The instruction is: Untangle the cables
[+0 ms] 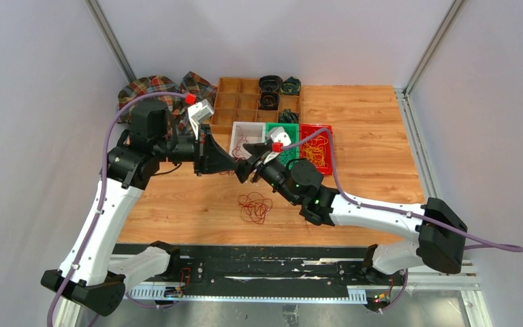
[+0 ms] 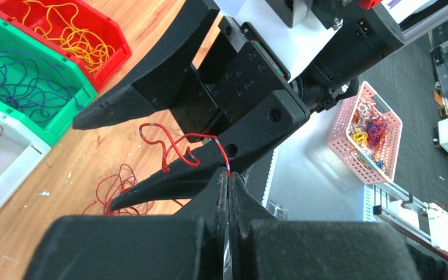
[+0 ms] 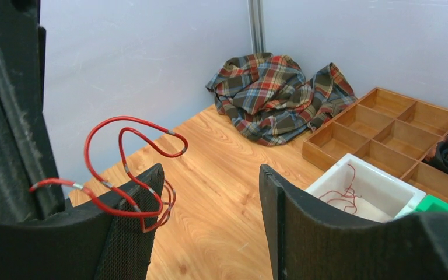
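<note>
While the left hand pinches shut on one red cable, its loops drape over one finger of the wide-open, empty right hand, not between the two; the other red cables lie on the desk and in the white bin below.

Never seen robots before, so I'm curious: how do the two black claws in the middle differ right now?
The black two-fingered left gripper is shut; the matching right gripper stands open. The left gripper pinches the thin red cable between its fingers; the right gripper holds nothing, the cable only lying across one of its fingers. Both are black and meet tip to tip above the wooden table.
</note>
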